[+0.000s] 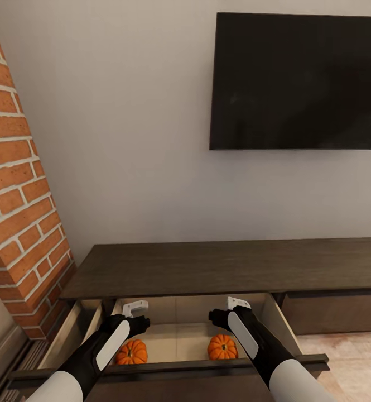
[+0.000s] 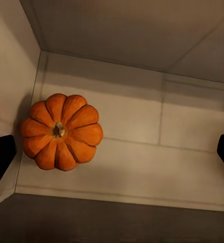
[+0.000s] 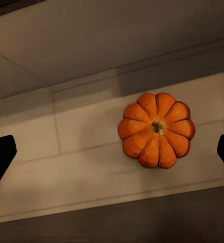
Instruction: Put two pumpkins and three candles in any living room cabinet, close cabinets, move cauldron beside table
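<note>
The dark brown cabinet (image 1: 224, 267) has one drawer pulled out toward me, showing its pale beige inside (image 1: 179, 338). Two orange ribbed pumpkins lie on the drawer floor, one at the left (image 1: 131, 352) and one at the right (image 1: 222, 347). My left gripper (image 1: 136, 317) hangs open above the left pumpkin (image 2: 61, 131), its fingers (image 2: 0, 159) spread wide and holding nothing. My right gripper (image 1: 225, 312) is open too, above the right pumpkin (image 3: 156, 129), with its fingers (image 3: 1, 158) far apart. The candles, the cauldron and the table are out of view.
A red brick column (image 1: 18, 195) rises just left of the cabinet. A black TV (image 1: 297, 81) hangs on the wall above it. The drawer's dark front panel (image 1: 168, 368) lies nearest me. A closed drawer front (image 1: 336, 312) and wood floor (image 1: 347, 357) are at the right.
</note>
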Available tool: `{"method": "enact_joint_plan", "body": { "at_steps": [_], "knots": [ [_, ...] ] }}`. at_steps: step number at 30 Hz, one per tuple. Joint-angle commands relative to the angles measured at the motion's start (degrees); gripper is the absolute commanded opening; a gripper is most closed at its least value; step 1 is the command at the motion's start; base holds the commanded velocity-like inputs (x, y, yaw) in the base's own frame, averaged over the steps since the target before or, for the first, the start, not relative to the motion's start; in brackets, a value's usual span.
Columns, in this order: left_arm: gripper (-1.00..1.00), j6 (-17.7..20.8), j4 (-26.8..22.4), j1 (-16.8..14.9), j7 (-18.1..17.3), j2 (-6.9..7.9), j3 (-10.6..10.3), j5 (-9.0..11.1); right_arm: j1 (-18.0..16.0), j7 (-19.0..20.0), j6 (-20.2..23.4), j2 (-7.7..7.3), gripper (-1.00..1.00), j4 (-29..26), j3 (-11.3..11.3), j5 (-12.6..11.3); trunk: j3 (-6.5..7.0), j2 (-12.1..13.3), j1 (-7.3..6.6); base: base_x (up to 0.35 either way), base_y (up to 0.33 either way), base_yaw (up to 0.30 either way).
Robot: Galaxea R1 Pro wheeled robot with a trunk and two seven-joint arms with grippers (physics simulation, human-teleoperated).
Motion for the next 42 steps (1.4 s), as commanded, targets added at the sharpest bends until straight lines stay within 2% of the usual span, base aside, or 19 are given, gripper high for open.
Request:
{"method": "enact_joint_plan", "body": {
  "at_steps": [1,31,42],
  "knots": [
    [1.0,0.0,-0.1,0.0,0.6,0.08,-0.3,0.6,0.0,-0.6,0.1,-0.03,1.0,-0.1,0.2,-0.6,0.12,0.4,-0.26,-0.228,0.0,0.0],
    [1.0,0.0,-0.1,0.0,0.6,0.08,-0.2,0.6,0.0,-0.6,0.0,-0.03,1.0,-0.2,0.2,-0.6,5.51,12.4,-6.85,-0.076,0.0,0.0],
    [1.0,0.0,-0.1,0.0,0.6,0.08,-0.3,0.6,0.0,-0.6,0.0,-0.03,1.0,-0.2,0.2,-0.6,7.48,16.8,-9.26,-0.293,0.0,0.0]
  ]
}}
